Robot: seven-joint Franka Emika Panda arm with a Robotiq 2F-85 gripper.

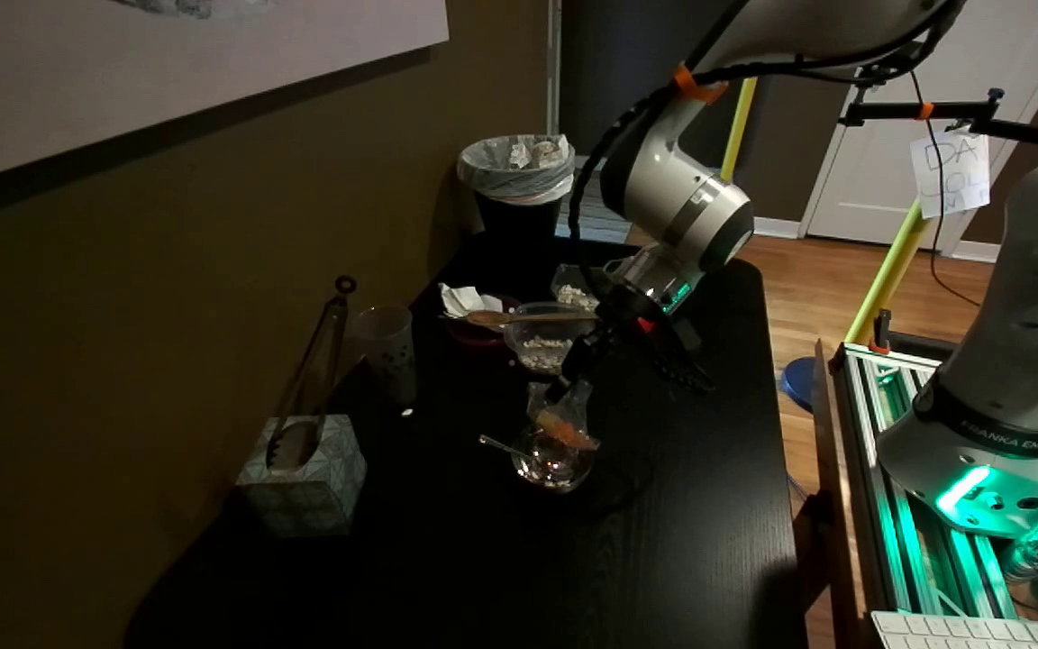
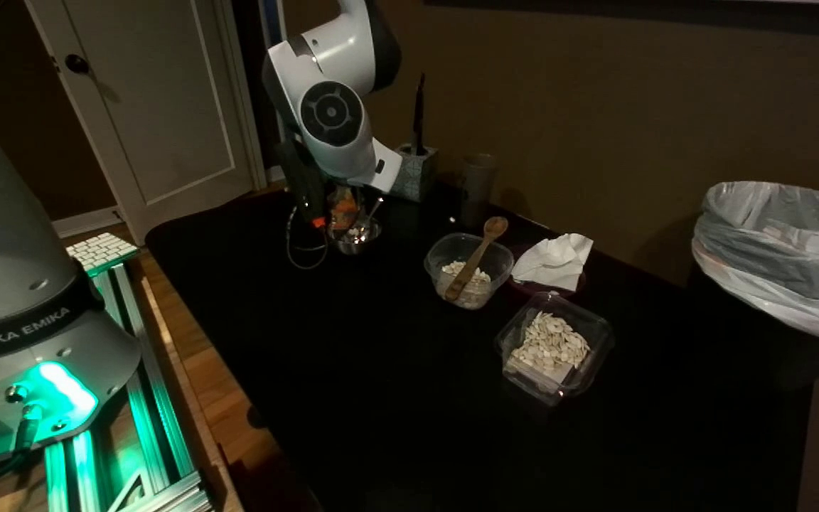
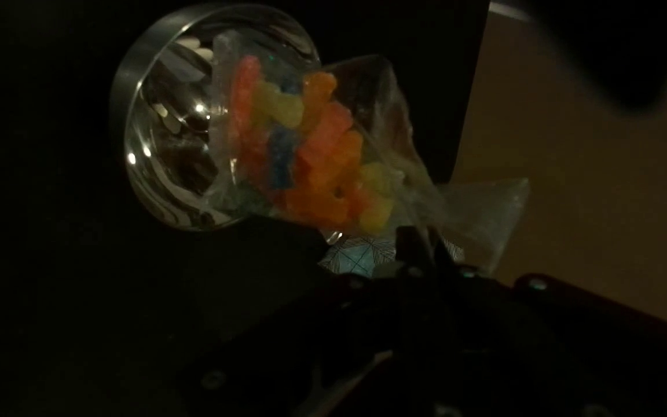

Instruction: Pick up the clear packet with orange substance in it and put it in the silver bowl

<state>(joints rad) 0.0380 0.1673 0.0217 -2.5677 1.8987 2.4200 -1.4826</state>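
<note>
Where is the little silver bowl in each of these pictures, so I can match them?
In an exterior view: the silver bowl is below and slightly right of centre.
In an exterior view: the silver bowl is a little left of centre.
In the wrist view: the silver bowl is at upper left, partly covered.
Shared landmark: the clear packet with orange contents, overlapping it in every view.

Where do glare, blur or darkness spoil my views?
Wrist view: very dark, the gripper mostly sunk into black, sharp glints on the silver bowl, an out-of-focus dark shape at upper right that I cannot identify; the colours in the clear packet read well.
Both exterior views: dim over the black table, the green base light glaring.
</note>
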